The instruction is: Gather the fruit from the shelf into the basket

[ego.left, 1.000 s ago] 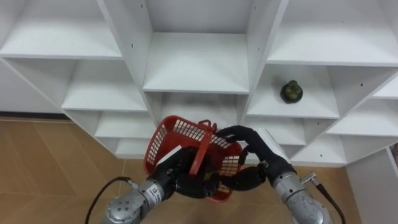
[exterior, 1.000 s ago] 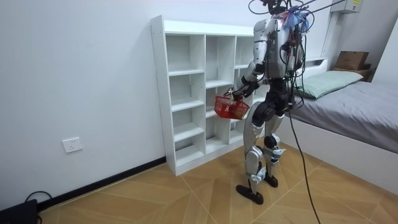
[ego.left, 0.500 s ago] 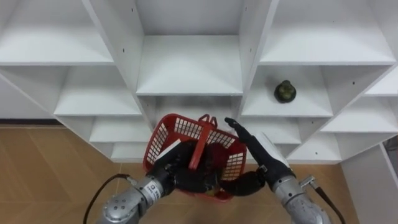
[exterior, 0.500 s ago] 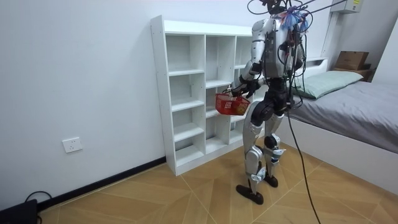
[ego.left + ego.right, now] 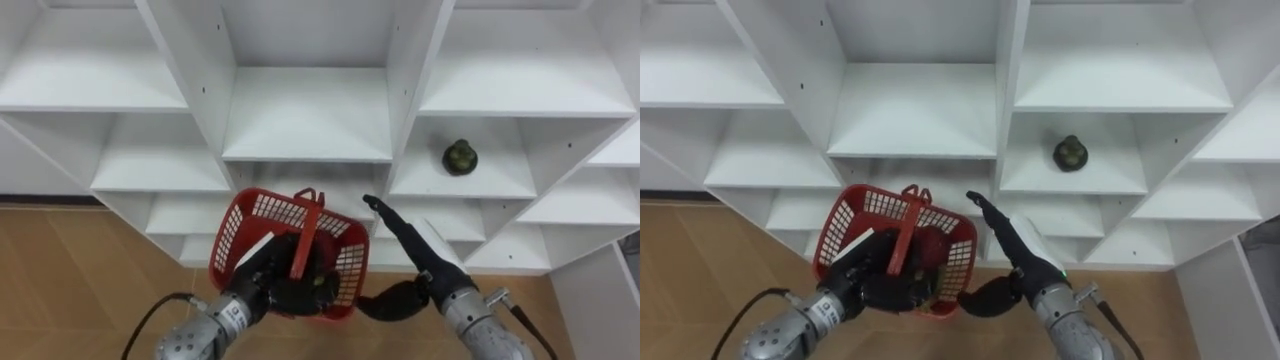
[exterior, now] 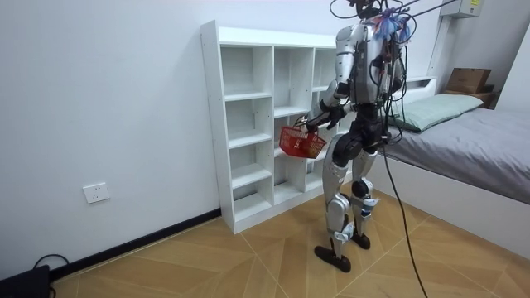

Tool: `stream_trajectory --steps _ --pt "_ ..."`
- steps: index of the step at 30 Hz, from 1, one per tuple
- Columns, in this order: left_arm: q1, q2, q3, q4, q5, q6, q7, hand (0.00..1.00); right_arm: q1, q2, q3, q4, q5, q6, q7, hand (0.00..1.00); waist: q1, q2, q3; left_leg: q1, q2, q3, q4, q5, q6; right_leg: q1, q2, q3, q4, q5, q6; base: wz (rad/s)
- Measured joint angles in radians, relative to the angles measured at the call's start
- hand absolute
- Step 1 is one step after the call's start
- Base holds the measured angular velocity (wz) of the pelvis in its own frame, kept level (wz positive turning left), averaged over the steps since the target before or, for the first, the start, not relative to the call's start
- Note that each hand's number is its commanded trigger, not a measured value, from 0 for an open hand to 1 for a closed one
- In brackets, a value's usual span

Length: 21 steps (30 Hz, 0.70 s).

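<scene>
A dark green, knobbly fruit (image 5: 459, 156) sits alone on a shelf in the right column of the white closet (image 5: 305, 115). I hold a red mesh basket (image 5: 240, 225) tilted in front of the middle column, with my left hand (image 5: 262, 280) shut on its red handle. Something dark lies inside the basket; I cannot tell what it is. My right hand (image 5: 415, 255) is open just right of the basket, fingers straight and pointing up toward the shelves, below and left of the fruit. In the room view I stand facing the closet with the basket (image 6: 300, 143) at waist height.
The closet's other compartments (image 5: 100, 70) look bare. Wooden floor (image 5: 70, 270) lies below. In the room view a bed (image 6: 472, 141) stands close behind me, with a brown box (image 6: 468, 80) at its head and a white wall on the room view's left.
My right hand, curled over the basket's rim a second ago, has straightened and let go. The left hand has carried the basket to the left, away from it.
</scene>
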<state>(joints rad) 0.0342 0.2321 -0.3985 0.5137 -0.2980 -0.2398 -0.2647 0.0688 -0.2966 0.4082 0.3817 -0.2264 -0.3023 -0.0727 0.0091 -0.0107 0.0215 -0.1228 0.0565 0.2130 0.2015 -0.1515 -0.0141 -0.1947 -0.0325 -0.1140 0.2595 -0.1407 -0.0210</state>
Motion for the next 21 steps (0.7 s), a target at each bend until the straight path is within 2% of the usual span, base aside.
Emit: stream_trajectory --steps 6,13,21 --pt "0.014 0.0 0.045 0.076 0.034 0.0 0.041 1.0 0.012 0.025 -0.053 -0.01 0.018 0.0 -0.004 0.0 -0.03 -0.013 -0.0003 0.013 0.0 0.004 -0.002 0.0 0.0 0.016 0.001 0.005 -0.003 0.0 0.0 -0.04" --pt "0.045 0.005 0.063 0.078 0.036 0.0 0.057 1.0 0.03 0.026 -0.086 -0.022 0.037 0.0 -0.041 0.0 -0.031 -0.012 -0.0009 0.045 0.006 0.026 -0.001 -0.007 -0.002 0.036 0.004 0.025 -0.006 0.0 0.001 -0.08" --pt "0.075 0.006 0.089 0.078 0.041 0.001 0.058 1.0 0.063 0.014 -0.126 -0.074 0.064 0.0 -0.097 0.0 -0.032 -0.01 -0.0095 0.066 0.008 0.03 0.002 -0.013 -0.002 0.054 0.008 0.026 -0.003 0.0 0.0 -0.02"
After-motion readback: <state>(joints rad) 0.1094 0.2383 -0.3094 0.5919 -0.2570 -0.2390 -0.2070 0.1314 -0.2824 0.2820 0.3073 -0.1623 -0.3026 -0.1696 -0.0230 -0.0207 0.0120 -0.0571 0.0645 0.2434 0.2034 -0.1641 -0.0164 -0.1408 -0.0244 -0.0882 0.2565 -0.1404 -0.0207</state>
